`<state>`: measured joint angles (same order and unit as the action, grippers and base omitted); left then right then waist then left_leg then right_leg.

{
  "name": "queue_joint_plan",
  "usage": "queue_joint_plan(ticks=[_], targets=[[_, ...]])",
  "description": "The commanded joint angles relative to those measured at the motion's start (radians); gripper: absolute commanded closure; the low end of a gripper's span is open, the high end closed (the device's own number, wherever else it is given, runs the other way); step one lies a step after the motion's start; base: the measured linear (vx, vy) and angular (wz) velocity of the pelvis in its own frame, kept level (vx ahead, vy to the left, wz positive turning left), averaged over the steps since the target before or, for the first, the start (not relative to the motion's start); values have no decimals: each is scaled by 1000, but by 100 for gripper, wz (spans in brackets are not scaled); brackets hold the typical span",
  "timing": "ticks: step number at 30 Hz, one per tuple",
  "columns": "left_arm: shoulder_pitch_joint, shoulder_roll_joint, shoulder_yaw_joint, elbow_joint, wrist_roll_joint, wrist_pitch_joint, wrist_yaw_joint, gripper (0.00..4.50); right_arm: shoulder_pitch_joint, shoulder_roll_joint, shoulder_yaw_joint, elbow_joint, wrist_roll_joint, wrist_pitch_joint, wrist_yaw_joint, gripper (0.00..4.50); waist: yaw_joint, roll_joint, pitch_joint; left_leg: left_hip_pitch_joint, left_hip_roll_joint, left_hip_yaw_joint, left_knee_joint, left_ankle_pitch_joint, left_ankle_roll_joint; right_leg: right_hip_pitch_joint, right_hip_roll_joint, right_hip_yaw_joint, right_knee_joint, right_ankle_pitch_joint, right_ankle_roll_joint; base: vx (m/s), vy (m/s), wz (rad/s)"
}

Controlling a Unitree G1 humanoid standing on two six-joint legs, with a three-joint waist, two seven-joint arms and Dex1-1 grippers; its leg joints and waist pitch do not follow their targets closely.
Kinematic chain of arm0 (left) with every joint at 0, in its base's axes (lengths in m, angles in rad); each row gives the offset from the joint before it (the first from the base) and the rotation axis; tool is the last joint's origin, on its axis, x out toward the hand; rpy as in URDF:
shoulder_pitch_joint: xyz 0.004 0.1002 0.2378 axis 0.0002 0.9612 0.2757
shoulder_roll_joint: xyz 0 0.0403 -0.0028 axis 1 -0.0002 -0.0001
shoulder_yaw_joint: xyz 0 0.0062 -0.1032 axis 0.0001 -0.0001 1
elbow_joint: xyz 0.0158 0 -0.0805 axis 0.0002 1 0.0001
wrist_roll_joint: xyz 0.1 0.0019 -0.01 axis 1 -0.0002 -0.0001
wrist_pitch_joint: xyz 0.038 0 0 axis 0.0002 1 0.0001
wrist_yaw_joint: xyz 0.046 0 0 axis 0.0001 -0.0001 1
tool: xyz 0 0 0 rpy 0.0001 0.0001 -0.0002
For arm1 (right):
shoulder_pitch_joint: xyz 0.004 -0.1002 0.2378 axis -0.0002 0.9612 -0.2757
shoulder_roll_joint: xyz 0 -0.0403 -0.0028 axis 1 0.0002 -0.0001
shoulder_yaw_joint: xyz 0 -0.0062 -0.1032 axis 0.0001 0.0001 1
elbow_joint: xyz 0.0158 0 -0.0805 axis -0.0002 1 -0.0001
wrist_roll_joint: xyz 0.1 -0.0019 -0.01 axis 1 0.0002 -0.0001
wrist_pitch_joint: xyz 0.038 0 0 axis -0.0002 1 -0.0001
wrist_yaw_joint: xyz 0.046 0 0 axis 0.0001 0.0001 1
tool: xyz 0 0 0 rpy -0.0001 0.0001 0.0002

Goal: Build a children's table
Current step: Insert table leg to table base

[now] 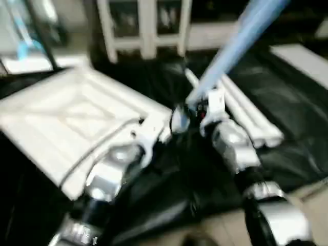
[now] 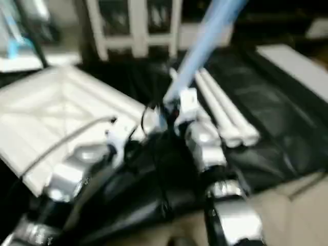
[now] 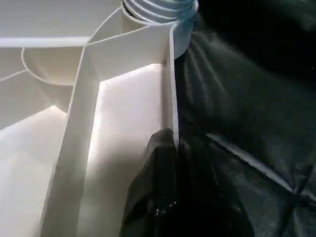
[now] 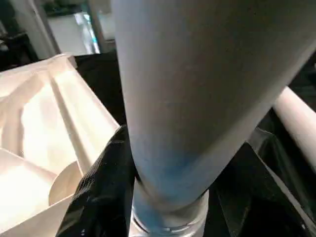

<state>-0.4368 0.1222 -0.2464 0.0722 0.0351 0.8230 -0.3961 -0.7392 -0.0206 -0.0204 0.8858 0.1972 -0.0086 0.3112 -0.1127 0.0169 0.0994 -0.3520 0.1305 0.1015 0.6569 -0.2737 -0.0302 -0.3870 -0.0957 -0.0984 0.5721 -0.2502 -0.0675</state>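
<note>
Tabletop lay underside up on the black sheet, left of centre, so its corner sockets faced up for the legs. Left gripper was pinched shut on the tabletop's edge wall near a corner socket, probably to steady it; forearm reached in low. Right gripper clamped the threaded end of one leg, which slanted up and away, wrist raised mid-scene. Spare legs lay just right of it.

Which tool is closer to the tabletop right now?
Left. The left tool is shut on the tabletop rim; the right tool holds a leg with its lower end at the corner socket.
</note>
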Motion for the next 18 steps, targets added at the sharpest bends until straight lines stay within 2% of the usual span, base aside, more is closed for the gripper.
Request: queue_joint_plan(ticks=[1,2,3,4,6,7,8,9,10,11,13,14,15,16,18], targets=[[-41,-17,-15,-47,-10,-8,-6,450,56,18,48,116,-48,68,-21,264,-12,13,-24,12,85,-34,-165,-673,-24,22,-45,15,-60,-287,-69,0,0,0],[-36,-11,-17,-51,-6,-5,-6,450,56,19,43,114,-50,71,-26,264,-14,10,-23,22,79,-30,-161,-689,-27,16,-46,13,-72,-351,-51,0,0,0],[-30,-3,-17,-56,-4,-3,-9,450,56,18,42,111,-54,73,-27,264,-21,7,-21,30,72,-28,-156,-700,-30,12,-50,7,-86,-450,-16,0,0,0],[-25,4,-15,-60,-5,-2,-12,450,57,15,40,109,-55,75,-26,264,-26,7,-23,29,68,-27,-156,-672,-23,20,-56,5,-95,-495,8,0,0,0],[-19,14,-15,-66,-5,-7,-19,450,58,12,38,107,-55,75,-22,264,-26,3,-25,25,68,-25,-158,-610,-6,27,-65,10,-102,-495,14,0,0,0],[-9,33,-20,-76,-11,-11,-37,450,59,4,42,99,-58,65,-5,264,-23,1,-25,25,67,-21,-156,-567,2,25,-72,14,-110,-504,9,0,0,0],[10,78,-39,-90,-15,-65,-91,450,60,-9,45,79,-58,47,43,264,-22,1,-25,24,66,-19,-155,-544,7,25,-75,17,-112,-511,5,0,0,0],[24,107,-49,-99,-25,-97,-135,450,58,-22,49,62,-58,37,77,264,-17,0,-28,17,68,-19,-154,-490,20,30,-84,22,-116,-512,-4,0,0,0],[36,129,-56,-106,-35,-119,-172,450,55,-34,52,49,-58,31,102,264,-15,1,-29,2,74,-19,-156,-427,30,37,-89,31,-107,-472,-32,0,0,0],[46,150,-61,-113,-38,-142,-200,450,53,-44,54,36,-53,33,137,264,-12,2,-28,1,78,-18,-157,-409,31,35,-88,33,-103,-451,-48,0,0,0],[78,215,-81,-141,-59,-219,-303,450,45,-82,63,-4,-37,48,246,264,-3,-2,-37,0,86,-1,-151,-282,48,34,-84,44,-89,-304,-125,0,0,0],[78,215,-81,-141,-59,-219,-303,450,45,-82,63,-4,-37,48,246,264,2,0,-39,-1,89,-1,-152,-258,57,36,-83,45,-84,-279,-140,0,0,0],[83,224,-83,-146,-63,-229,-320,450,45,-88,65,-9,-35,51,262,264,4,-1,-37,-3,92,9,-154,-235,68,34,-80,48,-81,-273,-156,0,0,0],[118,289,-103,-190,-100,-285,-435,450,41,-135,83,-47,-20,79,380,264,11,-7,-39,7,90,14,-153,-267,67,28,-74,47,-86,-316,-155,0,0,0],[147,349,-115,-223,-130,-296,-525,450,42,-200,111,-82,-10,113,520,265,14,-10,-43,-5,93,17,-153,-276,64,30,-72,58,-73,-333,-150,29,-12,0]])
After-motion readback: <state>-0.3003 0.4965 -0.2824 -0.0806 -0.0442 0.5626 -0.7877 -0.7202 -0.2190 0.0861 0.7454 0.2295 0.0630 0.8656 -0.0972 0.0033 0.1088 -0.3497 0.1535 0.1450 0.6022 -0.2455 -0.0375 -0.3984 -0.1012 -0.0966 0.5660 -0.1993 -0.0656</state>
